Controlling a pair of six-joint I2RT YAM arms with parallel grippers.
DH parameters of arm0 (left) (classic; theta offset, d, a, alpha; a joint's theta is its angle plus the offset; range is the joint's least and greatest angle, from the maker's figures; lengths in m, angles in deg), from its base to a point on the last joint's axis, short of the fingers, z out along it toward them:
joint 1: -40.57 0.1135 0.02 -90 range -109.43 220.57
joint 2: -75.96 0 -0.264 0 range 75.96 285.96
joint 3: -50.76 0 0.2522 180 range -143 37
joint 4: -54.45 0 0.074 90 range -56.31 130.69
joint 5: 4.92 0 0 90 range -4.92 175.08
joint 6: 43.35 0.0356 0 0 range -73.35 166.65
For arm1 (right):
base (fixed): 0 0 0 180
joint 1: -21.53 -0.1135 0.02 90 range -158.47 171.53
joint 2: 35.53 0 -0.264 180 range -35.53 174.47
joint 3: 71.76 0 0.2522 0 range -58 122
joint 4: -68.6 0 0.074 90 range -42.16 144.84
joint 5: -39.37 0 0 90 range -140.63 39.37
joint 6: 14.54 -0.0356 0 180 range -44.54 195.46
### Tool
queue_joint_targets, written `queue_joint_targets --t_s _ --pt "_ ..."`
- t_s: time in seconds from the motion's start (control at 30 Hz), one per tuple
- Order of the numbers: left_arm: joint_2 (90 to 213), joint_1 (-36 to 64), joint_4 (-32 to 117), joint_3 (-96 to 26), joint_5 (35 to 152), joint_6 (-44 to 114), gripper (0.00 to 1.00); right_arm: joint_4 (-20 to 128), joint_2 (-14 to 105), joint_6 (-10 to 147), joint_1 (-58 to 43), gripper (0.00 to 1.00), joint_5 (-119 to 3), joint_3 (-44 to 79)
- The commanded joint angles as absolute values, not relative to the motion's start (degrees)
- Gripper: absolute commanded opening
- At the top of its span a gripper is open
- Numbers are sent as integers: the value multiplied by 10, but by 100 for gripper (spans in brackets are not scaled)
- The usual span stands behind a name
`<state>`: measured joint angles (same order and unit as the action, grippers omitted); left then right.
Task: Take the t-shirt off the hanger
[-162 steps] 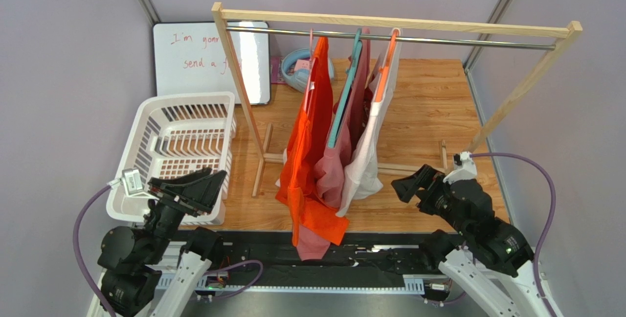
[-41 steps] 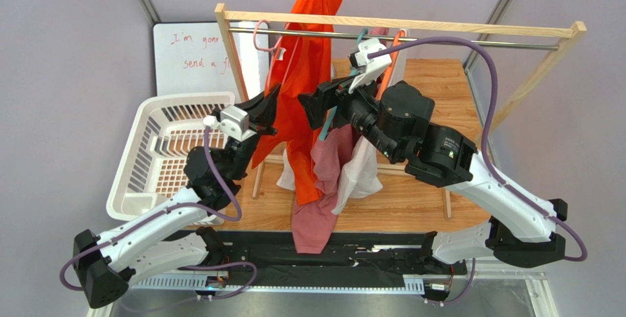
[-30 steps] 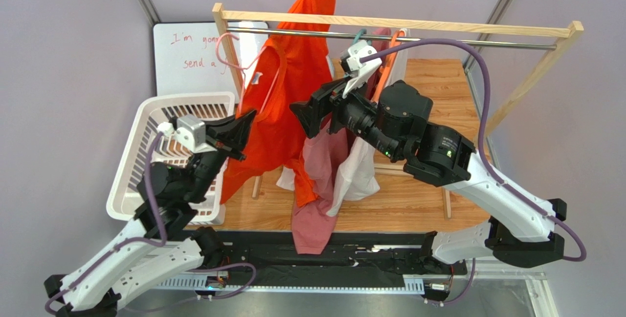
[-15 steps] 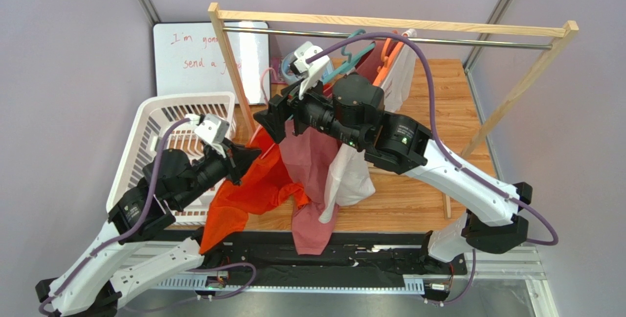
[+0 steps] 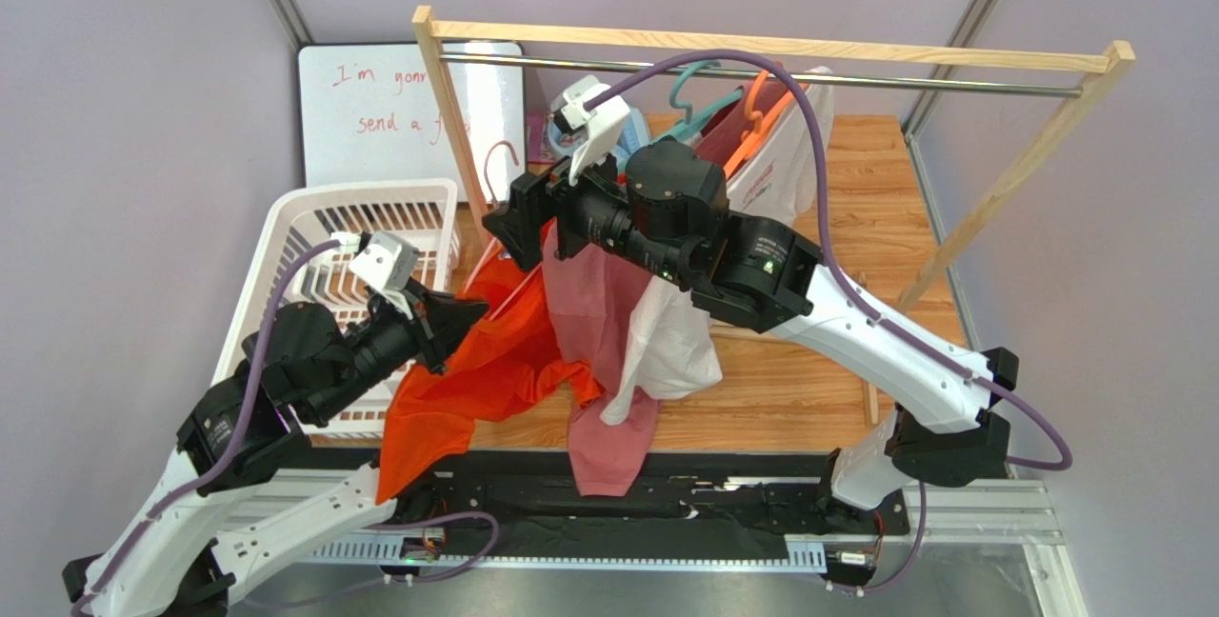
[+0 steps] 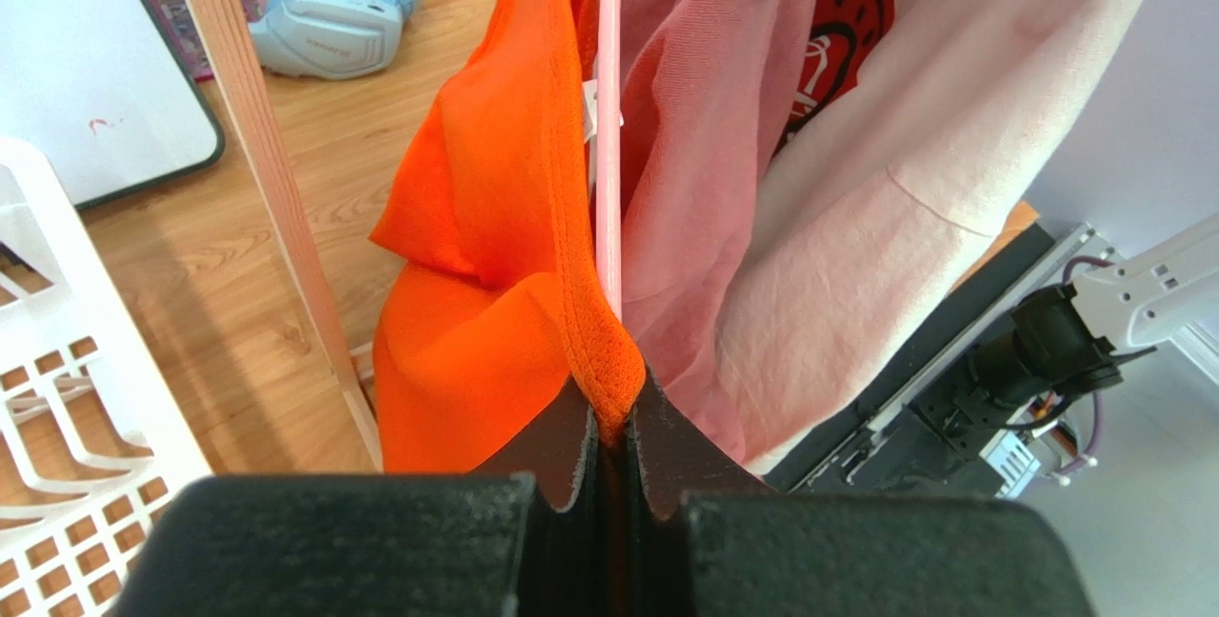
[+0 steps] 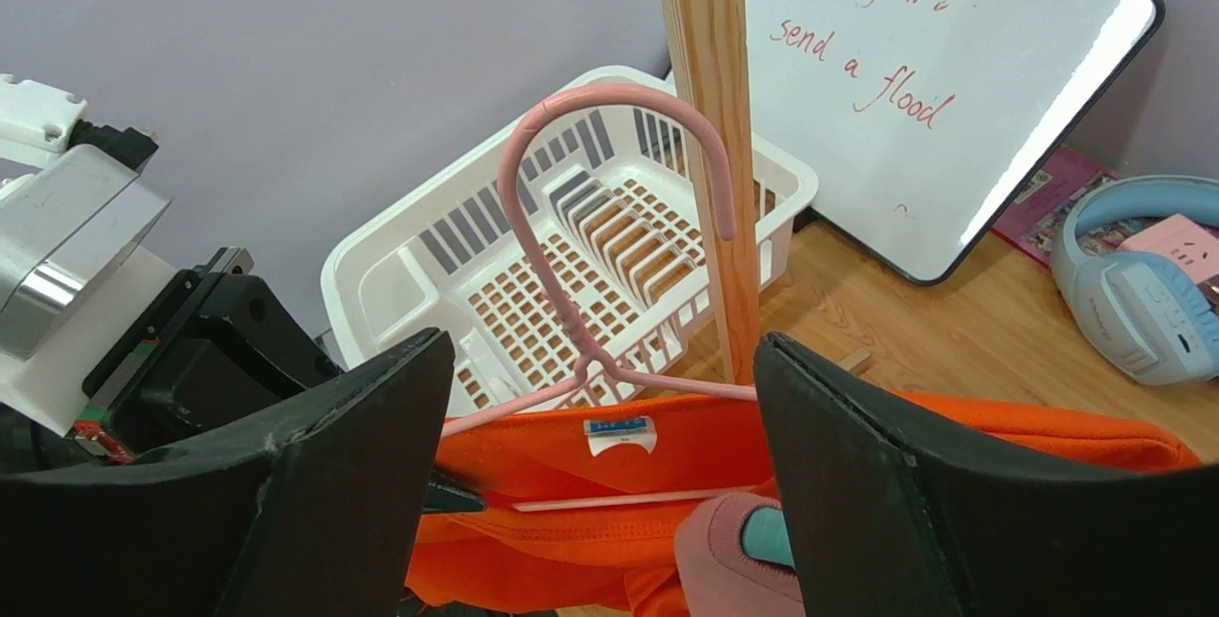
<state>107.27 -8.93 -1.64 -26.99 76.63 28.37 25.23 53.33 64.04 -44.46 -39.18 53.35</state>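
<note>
Note: orange t-shirt (image 5: 487,360) and pink hanger (image 7: 618,97) now off rail (image 5: 859,74), lowered beside basket (image 5: 286,239). Your left gripper (image 6: 613,432) stays clamped on shirt edge. Your right gripper (image 7: 601,360) spread wide, straddling hanger hook, no grip. Shirt still on hanger; separation pending.

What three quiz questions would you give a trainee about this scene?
1. True or false: the pink hanger hangs on the metal rail.
2. What does the left end effector pinch? A: orange t-shirt. B: white basket. C: whiteboard.
3. How do the right end effector's jaws stand, open or shut?
Key: 1 false, its hook is free in the air; 2 A; 3 open, one on either side of the hanger's neck.
</note>
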Motion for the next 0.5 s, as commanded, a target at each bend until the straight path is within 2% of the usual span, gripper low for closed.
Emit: queue_joint_targets --t_s 0.0,0.13,0.33,0.47 --pt "1084 -91 -5 -294 788 267 0 243 506 612 -456 84 -388 522" --pt "1087 -90 -11 -311 776 255 0 237 501 586 -461 85 -440 538" --pt "1072 -91 -6 -330 730 235 0 230 502 561 -492 89 -438 574" --pt "1061 -91 0 -329 749 234 0 210 528 580 -492 91 -364 597"
